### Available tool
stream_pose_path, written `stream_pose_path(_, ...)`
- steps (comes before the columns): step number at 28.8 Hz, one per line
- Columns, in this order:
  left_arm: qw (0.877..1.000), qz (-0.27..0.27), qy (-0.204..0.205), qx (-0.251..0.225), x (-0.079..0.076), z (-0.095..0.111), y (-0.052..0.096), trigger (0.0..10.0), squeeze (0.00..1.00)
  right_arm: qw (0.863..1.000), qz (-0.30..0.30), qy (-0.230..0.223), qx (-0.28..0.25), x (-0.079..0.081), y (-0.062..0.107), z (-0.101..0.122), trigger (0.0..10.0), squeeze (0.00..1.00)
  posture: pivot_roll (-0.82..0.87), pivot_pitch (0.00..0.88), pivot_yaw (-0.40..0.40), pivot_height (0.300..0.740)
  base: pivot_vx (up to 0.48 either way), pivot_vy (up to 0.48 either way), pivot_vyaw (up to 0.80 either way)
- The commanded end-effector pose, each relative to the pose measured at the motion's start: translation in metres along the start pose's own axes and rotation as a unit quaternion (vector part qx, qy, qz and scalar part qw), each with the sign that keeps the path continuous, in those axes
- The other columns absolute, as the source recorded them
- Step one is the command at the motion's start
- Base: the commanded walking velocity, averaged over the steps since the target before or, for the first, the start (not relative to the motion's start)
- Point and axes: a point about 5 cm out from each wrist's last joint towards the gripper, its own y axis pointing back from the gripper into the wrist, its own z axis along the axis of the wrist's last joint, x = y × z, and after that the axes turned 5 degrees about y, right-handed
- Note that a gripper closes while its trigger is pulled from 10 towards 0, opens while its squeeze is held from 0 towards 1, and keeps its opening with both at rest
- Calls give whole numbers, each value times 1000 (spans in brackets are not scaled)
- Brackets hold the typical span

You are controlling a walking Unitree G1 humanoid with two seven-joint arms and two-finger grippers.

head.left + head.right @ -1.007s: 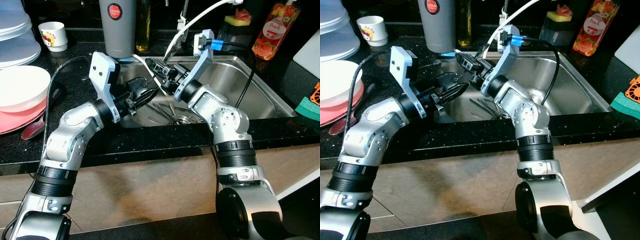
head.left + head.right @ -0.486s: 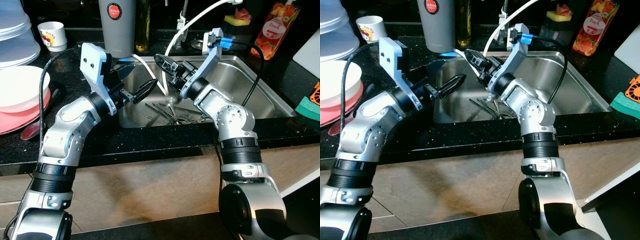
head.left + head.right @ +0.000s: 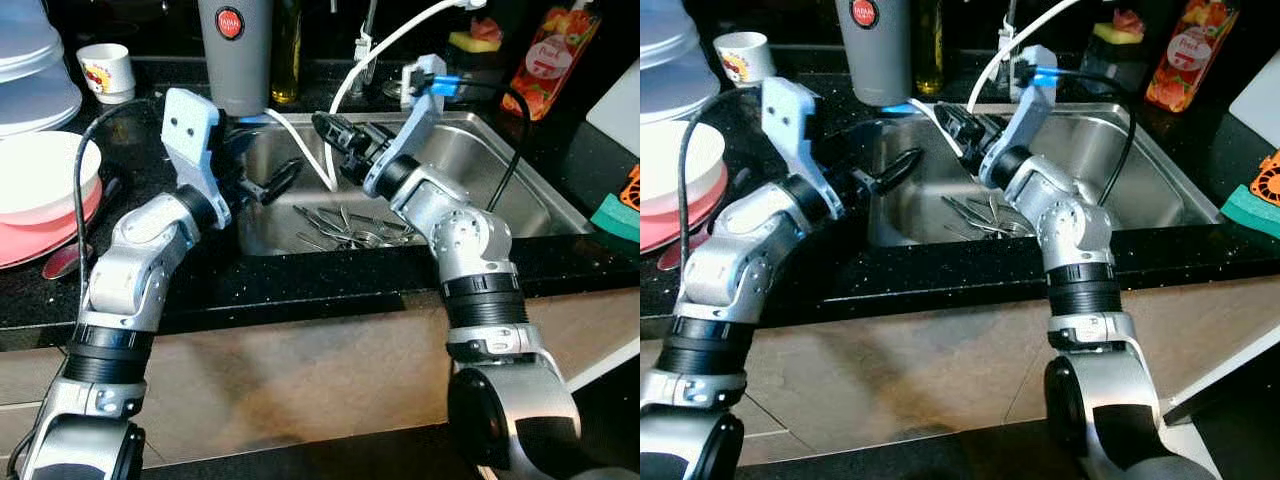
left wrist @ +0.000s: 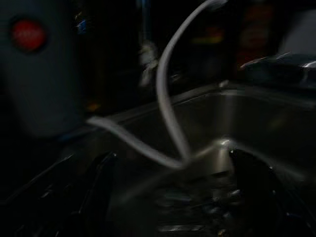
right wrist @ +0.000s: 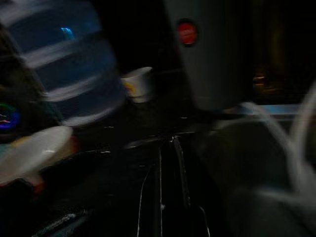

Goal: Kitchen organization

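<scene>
Two silver arms with black ribbed joint bands — each wrist carries a pale blue camera bracket (image 3: 190, 130) fed by a black cable (image 3: 85, 190), ending in black fingers (image 3: 280, 178).

One sink (image 3: 520, 190), one cup (image 3: 106, 70), two bowls (image 3: 40, 180), one tumbler (image 3: 235, 55) and two bottles (image 3: 553, 60) are showing.

The right gripper (image 5: 168, 197) pointed, fingers together, toward a small cup (image 5: 138, 84), a grey canister (image 5: 212, 54) and stacked containers (image 5: 69, 64).
</scene>
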Motion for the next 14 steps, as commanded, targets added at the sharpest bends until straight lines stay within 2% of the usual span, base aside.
stream_pose_path(1, 999, 37, -20, 2, 9, 2, 0, 10000, 98, 999, -38, 33, -8, -9, 4, -1, 10000, 0, -3, 156, -24, 740, 0, 0, 0)
stream_pose_path(2, 997, 68, -20, 3, 16, 4, 1, 10000, 0, 997, -60, 43, -21, -14, 6, 1, 10000, 0, -3, 156, -24, 740, 0, 0, 0)
stream_pose_path(3, 994, 108, -18, 11, 24, 5, 1, 10000, 0, 994, -85, 52, -37, -20, 9, 4, 10000, 0, -3, 156, -24, 740, 0, 0, 0)
stream_pose_path(4, 994, 108, -18, 11, 24, 5, 1, 10000, 0, 994, -85, 52, -37, -20, 9, 4, 10000, 0, -3, 156, -24, 740, 0, 0, 0)
stream_pose_path(6, 985, 168, -22, 22, 36, 7, 3, 10000, 0, 986, -136, 74, -63, -32, 18, 11, 10000, 0, -3, 156, -24, 740, 0, 0, 0)
stream_pose_path(7, 985, 168, -22, 22, 36, 7, 3, 10000, 0, 986, -136, 74, -63, -32, 18, 11, 10000, 0, -3, 156, -24, 740, 0, 0, 0)
stream_pose_path(8, 982, 187, -21, 13, 38, 10, 3, 10000, 0, 981, -160, 83, -76, -38, 23, 14, 10000, 0, 6, 165, -15, 740, 0, 0, 0)
stream_pose_path(9, 982, 183, -23, -26, 35, 21, 4, 10000, 0, 964, -208, 130, -101, -50, 37, 22, 10000, 0, 6, 165, -15, 740, 0, 0, 0)
stream_pose_path(10, 982, 183, -23, -26, 35, 21, 4, 10000, 0, 964, -208, 130, -101, -50, 37, 22, 10000, 0, 6, 165, -15, 740, 0, 0, 0)
stream_pose_path(12, 980, 184, -48, -52, 33, 25, 6, 10000, 0, 951, -235, 170, -108, -55, 47, 25, 10000, 0, 6, 168, -11, 740, 0, 0, 0)
stream_pose_path(14, 979, 189, -55, -54, 32, 25, 7, 10000, 0, 948, -241, 176, -109, -56, 50, 25, 10000, 0, 6, 168, -11, 740, 0, 0, 0)
